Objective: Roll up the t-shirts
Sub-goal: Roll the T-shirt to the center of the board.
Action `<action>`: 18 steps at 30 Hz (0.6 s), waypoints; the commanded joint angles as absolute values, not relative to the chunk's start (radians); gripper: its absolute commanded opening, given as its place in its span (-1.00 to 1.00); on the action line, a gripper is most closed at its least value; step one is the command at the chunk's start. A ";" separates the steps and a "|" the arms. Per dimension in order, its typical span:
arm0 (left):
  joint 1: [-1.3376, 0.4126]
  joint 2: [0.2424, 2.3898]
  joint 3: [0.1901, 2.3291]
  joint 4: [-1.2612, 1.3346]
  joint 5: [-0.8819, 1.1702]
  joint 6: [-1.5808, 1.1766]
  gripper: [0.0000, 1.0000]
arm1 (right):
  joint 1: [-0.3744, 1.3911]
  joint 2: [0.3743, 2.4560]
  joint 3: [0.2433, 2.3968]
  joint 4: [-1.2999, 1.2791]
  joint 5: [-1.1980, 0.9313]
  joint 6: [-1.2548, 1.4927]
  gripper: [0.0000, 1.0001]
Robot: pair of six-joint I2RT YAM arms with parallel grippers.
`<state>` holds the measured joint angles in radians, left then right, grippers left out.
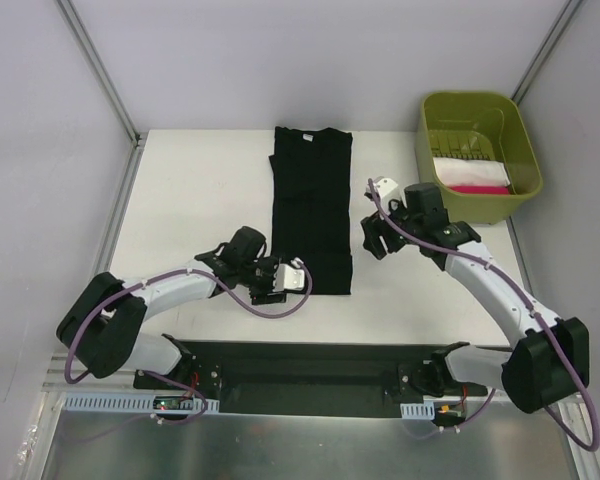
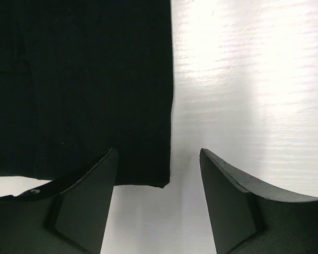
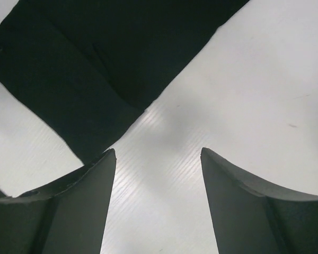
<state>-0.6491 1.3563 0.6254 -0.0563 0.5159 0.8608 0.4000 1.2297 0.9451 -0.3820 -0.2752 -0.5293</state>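
White-topped desk (image 1: 200, 200) between pale grey walls carries one black t-shirt (image 1: 312, 200), folded lengthwise into a narrow flat strip at its middle. The knit looks matte and soft, and the edges are straight. No turn of a roll shows at either end, so I judge the folding done and all the rolling left. The left end effector (image 1: 300, 280) stands wide open at the strip's near left corner, which lies between its dark wedge-shaped fingers, ungripped. The right end effector (image 1: 372, 238), equally open and empty, sits just beside the right edge. An olive-green plastic bin (image 1: 525, 190) at far right holds white and pink cloth (image 1: 470, 178).
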 commanded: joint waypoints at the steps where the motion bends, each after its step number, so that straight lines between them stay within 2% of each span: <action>1: -0.667 1.381 0.601 0.043 0.489 1.032 0.24 | 0.405 1.138 0.947 -0.285 -0.204 -0.587 0.37; 6: -0.706 1.419 0.581 0.032 0.462 1.155 0.08 | 0.465 1.060 0.829 -0.269 -0.239 -0.696 0.36; 7: -0.709 1.425 0.578 0.028 0.444 1.167 -0.09 | 0.474 1.045 0.812 -0.262 -0.245 -0.713 0.36; 13: -0.723 1.445 0.557 0.012 0.410 1.223 -0.62 | 0.583 0.986 0.727 -0.241 -0.206 -0.876 0.36; 14: -0.724 1.450 0.561 0.005 0.403 1.220 -0.78 | 0.597 0.983 0.720 -0.245 -0.213 -0.897 0.36; 17: -0.724 1.456 0.597 -0.052 0.414 1.151 -1.00 | 0.675 0.925 0.600 -0.184 -0.227 -1.024 0.36; 18: -0.721 1.457 0.630 -0.098 0.420 1.128 -1.00 | 0.719 0.878 0.560 -0.129 -0.233 -1.087 0.38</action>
